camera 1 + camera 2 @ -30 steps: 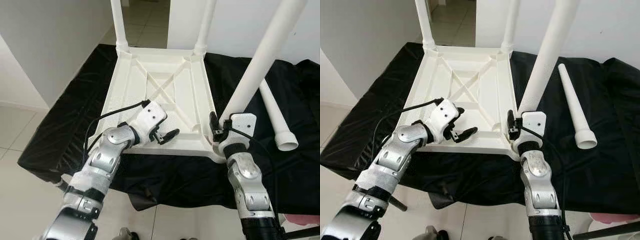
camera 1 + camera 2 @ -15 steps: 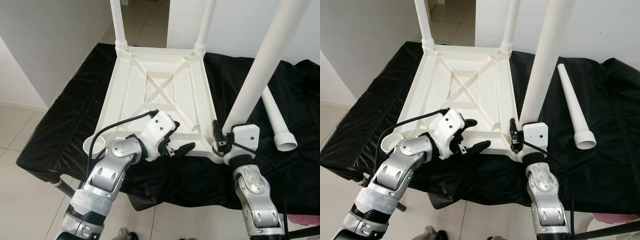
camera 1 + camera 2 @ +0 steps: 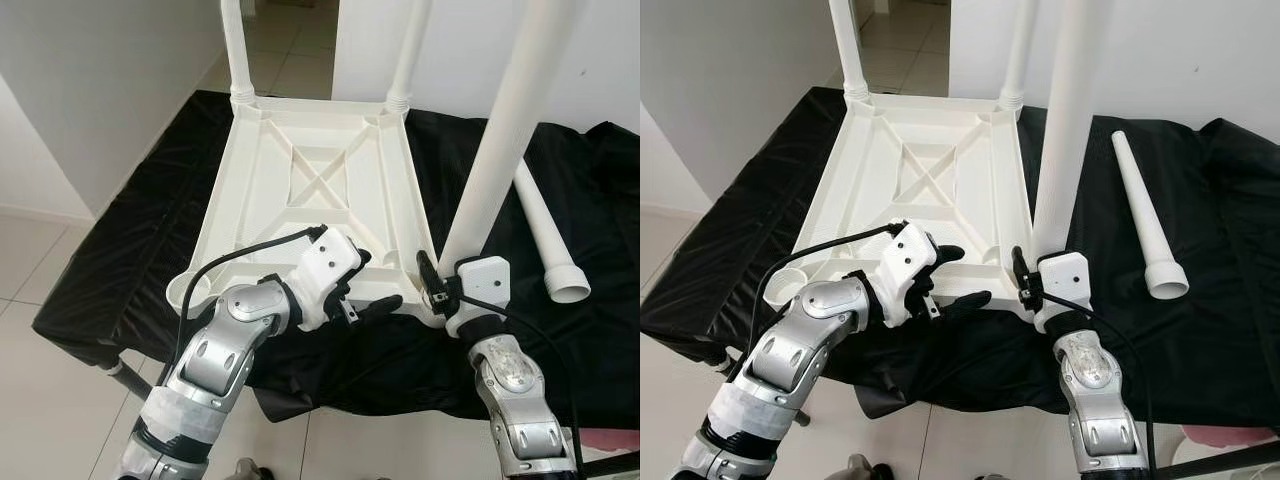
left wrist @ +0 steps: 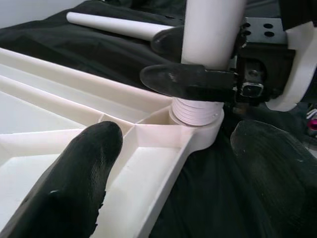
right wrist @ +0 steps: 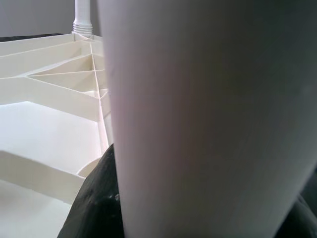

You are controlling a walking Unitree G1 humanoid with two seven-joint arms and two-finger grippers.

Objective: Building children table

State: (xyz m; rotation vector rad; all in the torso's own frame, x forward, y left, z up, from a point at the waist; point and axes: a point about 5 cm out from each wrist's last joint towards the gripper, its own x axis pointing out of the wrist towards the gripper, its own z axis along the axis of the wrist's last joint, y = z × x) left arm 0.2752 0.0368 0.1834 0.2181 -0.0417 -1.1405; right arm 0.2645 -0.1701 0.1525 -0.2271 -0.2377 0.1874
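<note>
A white plastic table top [image 3: 320,190] lies upside down on a black cloth. Two white legs [image 3: 237,50] [image 3: 410,50] stand in its far corners. My right gripper [image 3: 440,275] is shut on a third leg [image 3: 500,140], which stands nearly upright with its threaded base [image 4: 195,109] in the near right corner socket. My left gripper [image 3: 378,280] is open, its fingers [image 4: 69,173] straddling the near rim just beside that socket. A fourth leg [image 3: 1143,215] lies loose on the cloth to the right. The near left socket [image 3: 788,283] holds nothing.
The black cloth [image 3: 130,260] drapes over the work surface's front edge. Pale tiled floor [image 3: 40,380] lies below and to the left, with a white wall [image 3: 100,90] on the left. Something pink [image 3: 605,440] peeks in at the bottom right.
My left gripper has slid right along the near rim toward the right corner socket. The held leg has swung from leaning right to almost upright.
</note>
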